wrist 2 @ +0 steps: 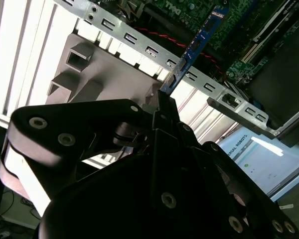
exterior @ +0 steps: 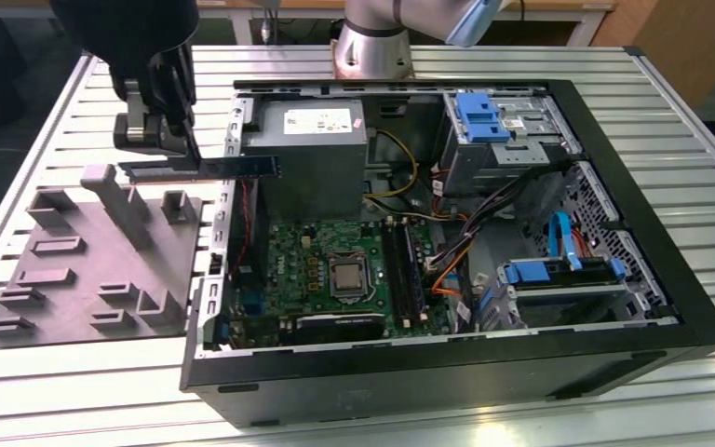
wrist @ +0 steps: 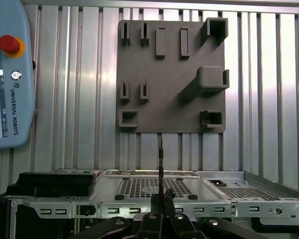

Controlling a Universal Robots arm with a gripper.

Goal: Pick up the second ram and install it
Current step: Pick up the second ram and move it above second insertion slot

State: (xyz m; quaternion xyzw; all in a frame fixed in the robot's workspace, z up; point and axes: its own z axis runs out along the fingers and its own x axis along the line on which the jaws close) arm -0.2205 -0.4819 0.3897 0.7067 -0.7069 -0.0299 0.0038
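The second ram (exterior: pixel 209 168) is a thin dark stick with a blue end. My gripper (exterior: pixel 187 156) is shut on it and holds it level in the air. It hangs over the gap between the grey holder tray (exterior: pixel 97 270) and the open computer case's wall (exterior: pixel 227 223) on the exterior view's left. In the second wrist view the ram (wrist 2: pixel 197 45) juts from the black fingers (wrist 2: pixel 165 110) toward the case. The first wrist view shows the ram (wrist: pixel 160 159) edge-on below the tray (wrist: pixel 169 74) in the picture. The motherboard's memory slots (exterior: pixel 401 270) lie inside the case.
The case (exterior: pixel 457 363) lies open on the slatted metal table (exterior: pixel 72 391). Inside are a grey power supply (exterior: pixel 302 130), a processor socket (exterior: pixel 347 277), cables and blue drive bays (exterior: pixel 482 116). The arm's base (exterior: pixel 376 42) stands behind the case. A teach pendant (wrist: pixel 10 74) lies beside the tray.
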